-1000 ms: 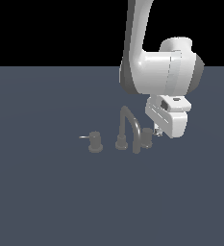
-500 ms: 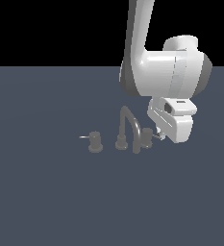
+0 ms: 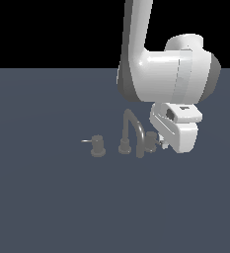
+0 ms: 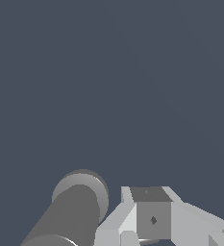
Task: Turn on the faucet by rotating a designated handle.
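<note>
With the gripper (image 3: 162, 143) low beside the handle (image 3: 150, 144), its jaw spread hidden, the lever pin should be pushed sideways in a steady arc.

The arm (image 3: 136, 44) is glossy white, a thick rounded column entering from the top edge of the exterior view right of centre. Below it sits a bulbous white joint housing (image 3: 178, 74) in the upper right of the frame, with a dark grey band down its left side and a grey cap on its right end. Under that hangs a smaller boxy white hand body (image 3: 178, 126) — softly bevelled, with a small dark rectangular mark near its top. In the wrist view, at the bottom right of the frame, the gripper (image 4: 152, 218) shows as angular pale grey blocks with faceted edges — one darker square face carries a tiny black diamond mark.
</note>
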{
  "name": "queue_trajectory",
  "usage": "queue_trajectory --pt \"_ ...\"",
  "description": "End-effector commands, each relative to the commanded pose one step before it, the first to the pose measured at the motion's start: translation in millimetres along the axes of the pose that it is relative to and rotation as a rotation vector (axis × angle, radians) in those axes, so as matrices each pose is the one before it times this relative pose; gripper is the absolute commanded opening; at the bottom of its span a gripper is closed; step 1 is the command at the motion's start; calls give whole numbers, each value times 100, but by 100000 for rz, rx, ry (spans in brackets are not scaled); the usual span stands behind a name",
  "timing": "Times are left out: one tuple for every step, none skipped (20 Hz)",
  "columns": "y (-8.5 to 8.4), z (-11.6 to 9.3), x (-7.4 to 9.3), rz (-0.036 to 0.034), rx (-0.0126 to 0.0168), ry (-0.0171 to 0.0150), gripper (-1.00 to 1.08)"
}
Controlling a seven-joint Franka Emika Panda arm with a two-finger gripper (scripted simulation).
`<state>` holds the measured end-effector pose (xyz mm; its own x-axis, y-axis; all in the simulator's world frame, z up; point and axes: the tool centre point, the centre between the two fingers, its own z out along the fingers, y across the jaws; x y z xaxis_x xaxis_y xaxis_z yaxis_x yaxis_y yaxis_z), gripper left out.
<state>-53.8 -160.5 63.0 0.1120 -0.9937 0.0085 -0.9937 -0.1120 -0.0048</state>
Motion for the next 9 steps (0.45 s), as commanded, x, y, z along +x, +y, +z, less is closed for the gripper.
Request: queue_trajectory --pt "-150 -13 -674 -313 -33 -118 -100" --pt "-125 -9 -653 -269 -60 -98 -100" --pt "-128 -8 -659 -277 -62 -101 -100" --pt "-127 -9 -657 -269 -60 -99 -100" --pt "-130 -8 -663 -277 -61 -102 -100" --pt "-131 -8 -665 -276 -61 -102 -100" --pt "-133 -9 -668 -276 -61 -103 -100" --pt "-138 -8 -674 -283 -61 -106 -100" --pt "0 0 0 0 0 0 -100"
